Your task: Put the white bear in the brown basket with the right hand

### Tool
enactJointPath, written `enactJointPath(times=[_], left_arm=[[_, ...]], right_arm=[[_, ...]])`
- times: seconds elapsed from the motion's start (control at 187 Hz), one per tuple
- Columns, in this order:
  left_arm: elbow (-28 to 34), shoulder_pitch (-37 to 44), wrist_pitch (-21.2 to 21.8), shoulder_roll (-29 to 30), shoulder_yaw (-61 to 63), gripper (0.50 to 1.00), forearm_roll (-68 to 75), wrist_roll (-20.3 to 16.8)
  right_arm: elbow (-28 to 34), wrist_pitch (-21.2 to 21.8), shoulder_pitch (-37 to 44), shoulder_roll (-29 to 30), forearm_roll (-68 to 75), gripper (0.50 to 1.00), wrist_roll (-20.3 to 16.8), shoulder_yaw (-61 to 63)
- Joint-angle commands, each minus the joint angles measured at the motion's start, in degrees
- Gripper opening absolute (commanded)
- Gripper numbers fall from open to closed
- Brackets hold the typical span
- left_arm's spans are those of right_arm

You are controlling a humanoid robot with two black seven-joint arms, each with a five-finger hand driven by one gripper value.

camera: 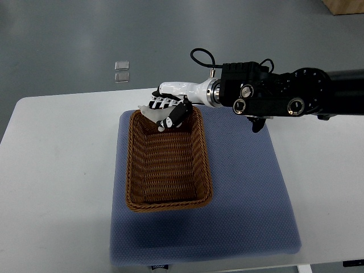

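Brown woven basket [169, 165] is sitting on a blue mat [244, 187] on the white table [57, 170]. Over its far rim the right hand [170, 105] is hanging, fingers [181, 114] clamped on the white bear [149, 114].

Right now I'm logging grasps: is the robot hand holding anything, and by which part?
The right robot hand grips the white bear over the brown basket. Its fingers hide most of it, so the gripped part cannot be told.

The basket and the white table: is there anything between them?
Yes. In the top view, a blue mat lies under the brown basket, separating it from the white table.
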Motion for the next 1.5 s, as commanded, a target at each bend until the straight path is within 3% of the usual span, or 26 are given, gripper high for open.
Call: enactJointPath(times=[0.0,0.38,0.594,0.809,1.199,1.376,1.494], left_arm=[[0.02,0.00,0.01,0.00,0.00,1.000,0.01,0.00],[0.02,0.00,0.01,0.00,0.08,1.000,0.01,0.00],[0.02,0.00,0.01,0.00,0.08,1.000,0.01,0.00],[0.11,0.00,0.01,0.00,0.17,1.000,0.01,0.00],[0.02,0.00,0.01,0.00,0.17,1.000,0.01,0.00],[0.02,0.00,0.01,0.00,0.17,1.000,0.01,0.00],[0.02,0.00,0.01,0.00,0.17,1.000,0.01,0.00]], right_arm=[[-2.58,-0.63,-3.02,3.32,0.03,0.500,0.08,0.32],[-7.07,-1.95,-9.34,8.15,-0.67,0.500,0.17,0.41],[-7.86,-2.04,-9.52,8.51,-0.67,0.750,0.17,0.49],[-7.77,-1.69,-9.35,8.15,-0.50,0.819,0.08,0.49],[-7.77,-1.43,-7.76,2.62,-0.06,0.842,0.08,7.17],[-7.68,-1.51,-9.17,-3.01,0.12,0.850,0.17,16.93],[-7.68,-1.60,-14.35,-6.44,0.21,0.858,0.26,26.07]])
